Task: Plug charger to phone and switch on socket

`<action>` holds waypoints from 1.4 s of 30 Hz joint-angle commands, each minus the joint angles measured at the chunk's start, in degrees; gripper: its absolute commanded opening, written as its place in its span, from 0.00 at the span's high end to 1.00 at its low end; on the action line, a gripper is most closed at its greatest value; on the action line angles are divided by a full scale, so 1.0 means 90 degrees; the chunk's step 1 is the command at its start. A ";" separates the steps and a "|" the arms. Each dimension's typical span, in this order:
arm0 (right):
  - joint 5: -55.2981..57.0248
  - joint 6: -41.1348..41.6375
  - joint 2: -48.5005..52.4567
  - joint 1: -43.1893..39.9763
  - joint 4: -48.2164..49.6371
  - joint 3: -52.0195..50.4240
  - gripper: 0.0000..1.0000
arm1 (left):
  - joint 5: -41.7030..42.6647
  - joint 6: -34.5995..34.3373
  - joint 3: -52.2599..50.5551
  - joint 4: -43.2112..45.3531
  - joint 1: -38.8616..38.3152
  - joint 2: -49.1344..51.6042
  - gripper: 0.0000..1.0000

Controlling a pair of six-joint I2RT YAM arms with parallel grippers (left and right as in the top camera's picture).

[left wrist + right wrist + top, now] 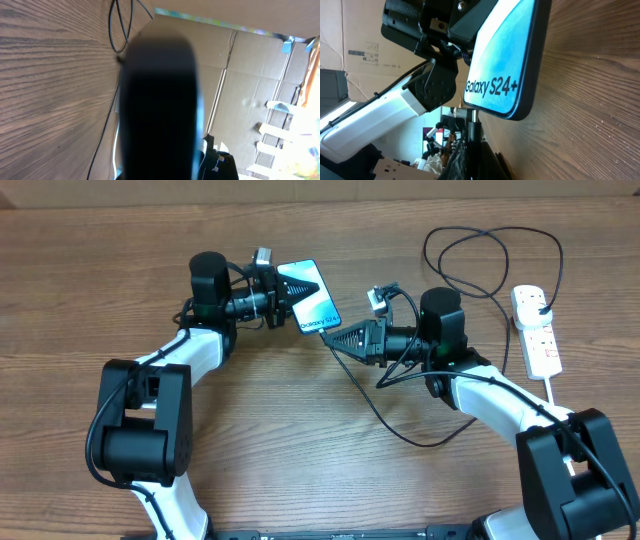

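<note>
Wood-grain table (60, 280), brown cardboard wall (245, 85) behind.

The phone (505, 55), its screen lit blue-white and reading "Galaxy S24+", is tilted over the wood-grain counter (590, 100). Its middle is clamped in the left gripper (462, 20), which sits on a white arm (375, 120). Below, the right gripper (470, 152), dark and blurred, pinches the charger (474, 117), whose tip meets the phone's near edge.
</note>
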 commanded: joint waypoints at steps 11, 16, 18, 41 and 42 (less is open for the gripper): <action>0.0233 0.0121 0.0029 -0.0051 0.0027 0.0015 0.96 | 0.0017 -0.0148 0.0143 0.0078 -0.0041 -0.0007 0.96; 0.0233 0.0119 0.0029 -0.0073 -0.0121 0.0015 0.96 | 0.0015 -0.0192 0.0143 0.0083 -0.0041 -0.0007 0.96; 0.0231 0.0119 0.0029 -0.0092 -0.0141 0.0015 0.96 | 0.0022 -0.0189 0.0143 0.0087 -0.0041 -0.0007 0.96; 0.0743 0.0437 0.0029 -0.0112 -0.0085 0.0015 0.96 | -0.0095 -0.0192 0.0143 0.0102 -0.0063 -0.0007 0.95; 0.0777 0.0437 0.0029 -0.0109 -0.0090 0.0015 0.96 | -0.0121 -0.0192 0.0143 0.0102 -0.0078 -0.0007 0.96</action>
